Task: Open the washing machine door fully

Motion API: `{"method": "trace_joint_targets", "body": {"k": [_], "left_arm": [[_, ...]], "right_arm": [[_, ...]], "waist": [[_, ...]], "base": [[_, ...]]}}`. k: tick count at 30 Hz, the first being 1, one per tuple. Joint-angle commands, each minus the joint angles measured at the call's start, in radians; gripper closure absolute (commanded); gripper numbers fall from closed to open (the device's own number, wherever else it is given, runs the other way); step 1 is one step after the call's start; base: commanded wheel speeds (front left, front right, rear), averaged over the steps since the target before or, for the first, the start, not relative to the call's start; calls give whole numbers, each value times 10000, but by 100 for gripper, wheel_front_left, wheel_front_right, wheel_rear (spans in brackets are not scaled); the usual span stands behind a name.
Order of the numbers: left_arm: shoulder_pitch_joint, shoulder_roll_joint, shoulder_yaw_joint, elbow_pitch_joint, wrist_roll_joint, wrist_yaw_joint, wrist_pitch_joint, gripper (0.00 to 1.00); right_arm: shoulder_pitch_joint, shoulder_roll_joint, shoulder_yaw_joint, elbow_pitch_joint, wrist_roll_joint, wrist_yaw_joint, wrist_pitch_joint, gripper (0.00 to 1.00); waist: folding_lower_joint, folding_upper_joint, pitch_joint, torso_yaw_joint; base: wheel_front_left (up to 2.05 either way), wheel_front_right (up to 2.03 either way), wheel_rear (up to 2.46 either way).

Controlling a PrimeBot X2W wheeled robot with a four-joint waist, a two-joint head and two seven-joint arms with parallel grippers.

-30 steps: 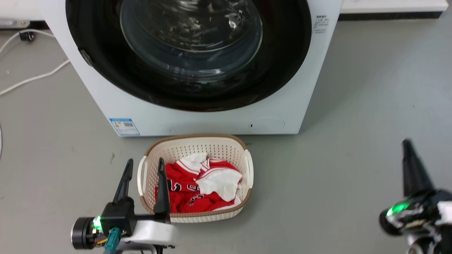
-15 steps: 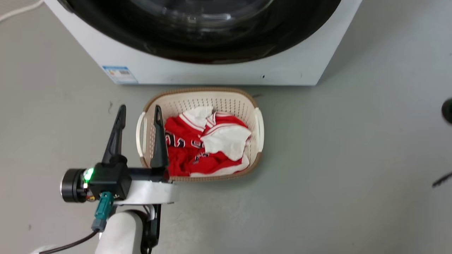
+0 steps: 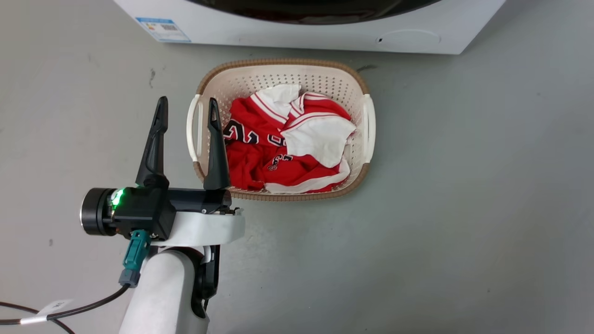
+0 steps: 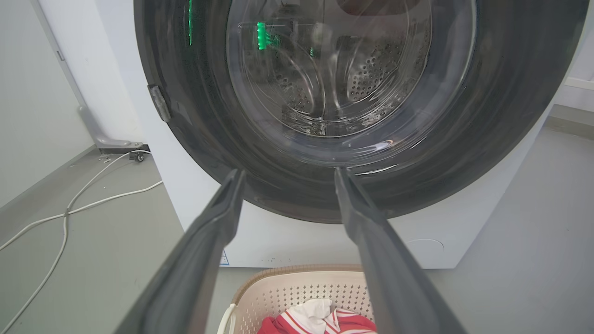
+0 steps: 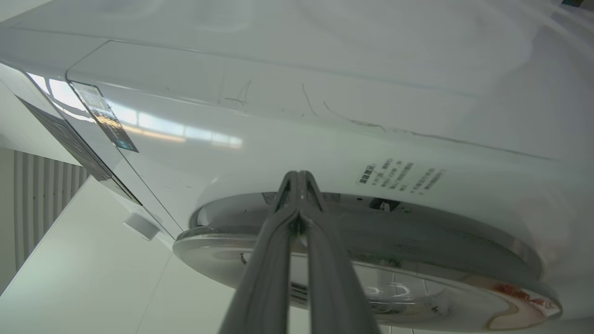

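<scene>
The washing machine (image 3: 297, 36) is a white box at the top of the head view, with a sliver of the black washing machine door (image 3: 315, 10) showing. In the left wrist view the door (image 4: 468, 139) stands slightly ajar, its glass bowl in the centre. My left gripper (image 3: 187, 100) is open and empty, above the basket's left edge, well short of the door (image 4: 288, 171). In the right wrist view my right gripper (image 5: 299, 177) is shut, its tips at the door's (image 5: 380, 241) rim next to the white front (image 5: 278, 116).
A cream laundry basket (image 3: 362, 79) holding red and white clothes (image 3: 287, 139) stands on the grey floor just in front of the machine. White cables (image 4: 69, 208) trail on the floor at the machine's left. A blue sticker (image 3: 162, 28) marks the lower left front.
The head camera has tilted down, so the machine slid up the picture and the right gripper left that view. The left gripper stays open above the basket's left edge.
</scene>
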Motion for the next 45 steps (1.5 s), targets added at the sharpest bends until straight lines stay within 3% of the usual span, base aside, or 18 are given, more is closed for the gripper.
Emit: {"method": "trace_joint_targets", "body": {"k": [1,11,20,29,45], "left_arm": [[-170,6,-62,-37,-63,41,-24,0],[-356,6,-379,-10,-241,177,-24,0],[-435,7,-505,46,-368,255,-24,0],[-170,7,-377,182,-346,224,-26,0],[541,7,-46,341,-88,145,-24,0]], "right_arm": [[-331,-66,148,163,-122,-1,97,100],[-1918,54,1252,1134,-805,0,782,100],[-2125,196,2027,1429,-1186,-1,1542,100],[-1069,252,2231,920,-997,-1,2157,100],[2070,699,3098,-1144,-492,-1,3560,100]], "waist": [[-2,1,191,158],[-2,1,535,486],[-2,1,647,619],[-2,1,294,473],[-2,1,-1022,66]], "base": [[0,0,0],[0,0,0],[0,0,0],[0,0,0],[0,0,0]]}}
